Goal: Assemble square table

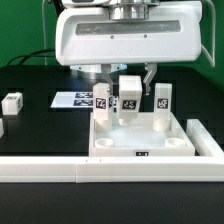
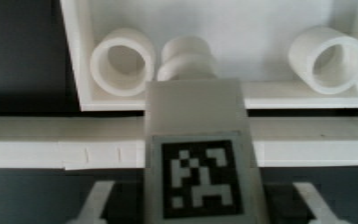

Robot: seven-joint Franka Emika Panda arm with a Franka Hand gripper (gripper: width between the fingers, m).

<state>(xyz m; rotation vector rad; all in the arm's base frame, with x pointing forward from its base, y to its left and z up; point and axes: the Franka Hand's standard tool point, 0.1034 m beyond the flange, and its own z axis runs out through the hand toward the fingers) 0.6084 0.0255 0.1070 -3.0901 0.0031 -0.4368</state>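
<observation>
At the exterior view's left, a short white plastic leg (image 1: 12, 103) with a black-and-white tag rested loose on the black table (image 1: 40, 130), well apart from the work. It was presumably reserved for a socket not yet filled. Next to the right, the marker board (image 1: 72, 100) lay flat.

The white plastic square tray-like tabletop (image 1: 140, 150) was lodged in the corner of the long white L-shaped border wall (image 1: 50, 170), a placement judged to brace it against pushing and twisting. At its far left corner a second white tagged leg (image 1: 102, 97) stood upright; how fully it was seated could not be told.

In the middle, a third white tagged leg (image 1: 130, 97) was pinched upright by the two-finger gripper (image 1: 131, 80), whose jaws were pressed against the leg's sides. In the wrist view the leg's tip was seen over the tray floor between a pair of round white corner sockets (image 2: 123, 60), in neither of them. A sideways carry was therefore judged necessary before lowering.

At the far right corner a fourth white tagged leg (image 1: 162, 98) stood upright.
</observation>
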